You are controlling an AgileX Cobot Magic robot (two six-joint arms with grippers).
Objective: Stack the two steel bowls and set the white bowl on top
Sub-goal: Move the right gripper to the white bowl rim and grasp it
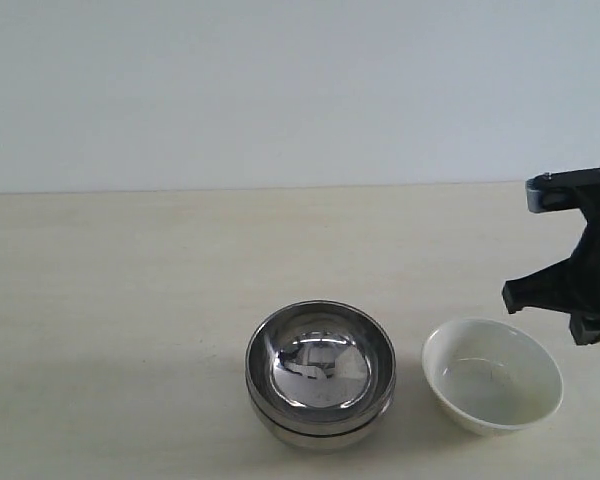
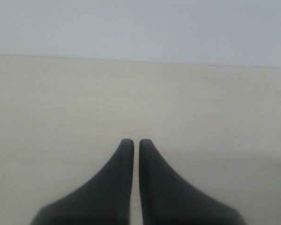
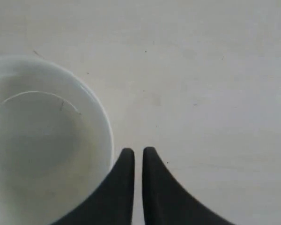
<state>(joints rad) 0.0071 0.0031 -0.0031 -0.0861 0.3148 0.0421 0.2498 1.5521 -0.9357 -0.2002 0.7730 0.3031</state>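
The two steel bowls (image 1: 320,372) sit nested one inside the other at the front middle of the table, the upper one mirroring the room. The white bowl (image 1: 492,374) stands upright on the table just to their right, apart from them. My right gripper (image 1: 515,294) hangs above the table behind the white bowl's right side. It is shut and holds nothing, and in the right wrist view its tips (image 3: 138,152) lie just beside the white bowl's rim (image 3: 105,122). My left gripper (image 2: 132,143) is shut and empty over bare table, and the exterior view does not show it.
The pale wooden table (image 1: 130,300) runs back to a plain light wall (image 1: 280,90). Only the bowls stand on it.
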